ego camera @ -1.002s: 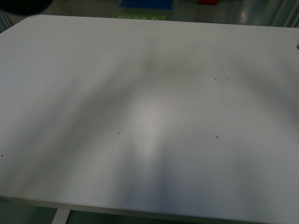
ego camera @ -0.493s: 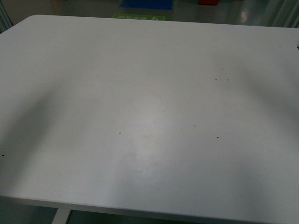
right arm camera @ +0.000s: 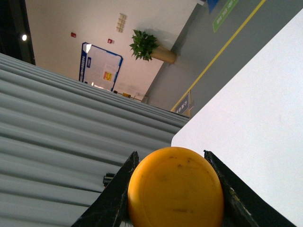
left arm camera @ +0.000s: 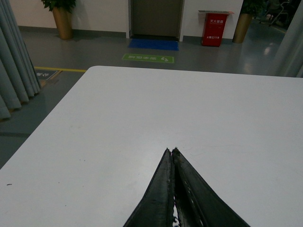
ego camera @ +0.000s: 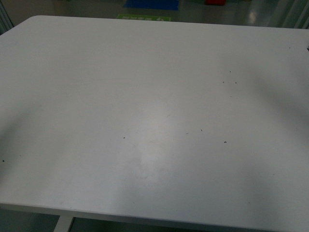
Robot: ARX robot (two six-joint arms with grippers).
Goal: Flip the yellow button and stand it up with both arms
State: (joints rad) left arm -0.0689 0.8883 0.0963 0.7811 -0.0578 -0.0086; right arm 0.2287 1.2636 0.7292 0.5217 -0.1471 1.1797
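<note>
Broad shadows that lay across your white worktop (ego camera: pixel 154 96) a second ago have drained toward its left edge, and the front view now shows neither arm nor button. By that sign both arms sit back from the middle, and the standing step has not begun on the surface.

The room rings the far edge. Grey curtains (right arm camera: pixel 71 118) hang to one side, and a door (left arm camera: pixel 156 18) faces a blue mat (left arm camera: pixel 154 44) and a green floor sign (left arm camera: pixel 148 58). A noticeboard (right arm camera: pixel 100 64) stands by a potted plant (right arm camera: pixel 144 43), and there is a red box (left arm camera: pixel 214 29). The worktop is matte white, with a few dark specks (ego camera: pixel 225 142) toward the middle and right edge.

Your left gripper (left arm camera: pixel 172 150) hangs over the worktop's near part, fingers pressed together and carrying nothing. Your right gripper (right arm camera: pixel 170 152) clamps the yellow button (right arm camera: pixel 175 189). The round cap faces the wrist camera and appears to be lifted clear of the surface by a worktop corner. The contact block is hidden behind the cap.
</note>
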